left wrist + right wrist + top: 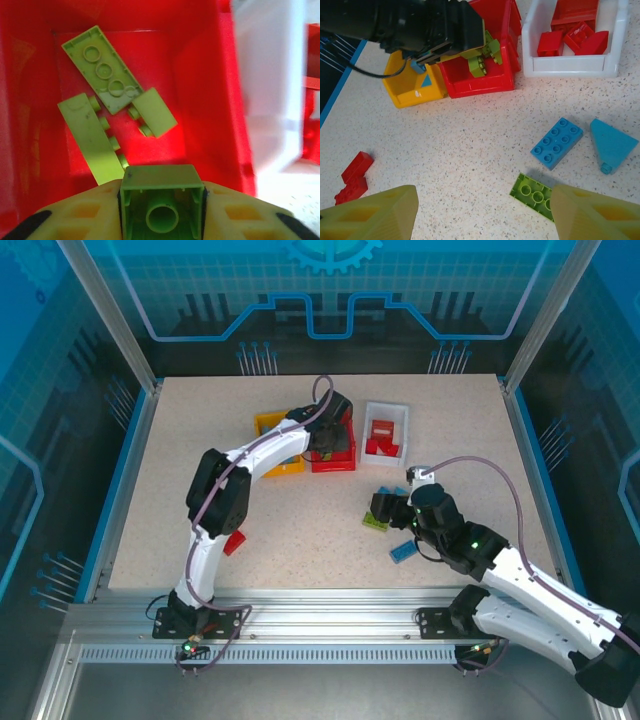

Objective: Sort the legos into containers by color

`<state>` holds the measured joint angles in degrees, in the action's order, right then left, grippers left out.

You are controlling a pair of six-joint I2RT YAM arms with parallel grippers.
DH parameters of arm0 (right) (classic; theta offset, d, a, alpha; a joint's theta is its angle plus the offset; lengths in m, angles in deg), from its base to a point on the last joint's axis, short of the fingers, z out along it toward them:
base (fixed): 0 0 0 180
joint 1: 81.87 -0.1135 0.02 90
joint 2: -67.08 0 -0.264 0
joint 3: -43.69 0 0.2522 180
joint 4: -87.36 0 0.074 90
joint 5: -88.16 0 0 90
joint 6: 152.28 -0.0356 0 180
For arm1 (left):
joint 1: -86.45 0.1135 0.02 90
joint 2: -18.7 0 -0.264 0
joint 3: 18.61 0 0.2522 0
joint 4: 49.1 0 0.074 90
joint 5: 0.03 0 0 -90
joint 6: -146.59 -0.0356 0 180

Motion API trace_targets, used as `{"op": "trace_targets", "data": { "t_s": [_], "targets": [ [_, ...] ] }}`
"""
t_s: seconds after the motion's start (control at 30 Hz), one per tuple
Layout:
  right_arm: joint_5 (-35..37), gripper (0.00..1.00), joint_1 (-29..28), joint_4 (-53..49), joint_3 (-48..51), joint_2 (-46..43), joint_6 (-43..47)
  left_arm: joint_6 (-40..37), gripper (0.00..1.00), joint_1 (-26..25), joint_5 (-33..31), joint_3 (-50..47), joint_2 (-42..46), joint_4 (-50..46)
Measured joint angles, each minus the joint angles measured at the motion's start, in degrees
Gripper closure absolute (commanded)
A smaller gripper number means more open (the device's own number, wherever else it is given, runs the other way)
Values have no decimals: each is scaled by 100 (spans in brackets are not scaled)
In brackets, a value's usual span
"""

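A lime green brick (160, 187) is clamped in the left gripper (161, 220), hollow underside facing the camera, right over the red bin (215, 100) at the bottom centre of the wrist view. Three more green pieces are laid in that bin, and the longest plate (106, 76) runs upper left to lower right. The right gripper (485, 215) is spread wide over the table (470, 130), nothing held. Another green brick (532, 191) is partly cut off by its finger, and the yellow bin (410, 92) is mostly blocked by the left arm (395, 25).

The left arm (258, 455) hangs over the red bin (338, 458), blocking it from above; the white bin (403, 430) beside it on the right stands unobstructed; the table (190, 425) lies bare far left.
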<state>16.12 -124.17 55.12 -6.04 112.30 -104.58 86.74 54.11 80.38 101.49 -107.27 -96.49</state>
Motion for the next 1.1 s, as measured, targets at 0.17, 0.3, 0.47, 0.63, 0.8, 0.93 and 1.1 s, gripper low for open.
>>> {"op": "trace_targets", "data": {
  "t_s": [0.17,0.3,0.47,0.63,0.8,0.93,1.1],
  "targets": [
    [-101,28,2,-9,20,76,15,-24,41,57,57,125,-103,-205],
    [-216,28,9,-15,17,306,144,-13,40,44,61,-44,120,-214],
    [-317,26,-249,11,-214,935,581,55,39,28,15,-1080,1434,-192],
    [-411,23,-1340,118,-1156,2542,1268,319,36,31,-376,-2490,3703,-199],
    [-466,24,-2280,114,-2796,4498,1655,748,36,31,-1091,-3766,6262,-522],
    [-520,31,-2535,44,-3915,5718,1506,1128,36,31,-1718,-4424,8019,-1252],
    [-649,21,-2699,-260,-5254,7058,1368,1547,36,31,-2302,-4725,9586,-2251]
  ]
}}
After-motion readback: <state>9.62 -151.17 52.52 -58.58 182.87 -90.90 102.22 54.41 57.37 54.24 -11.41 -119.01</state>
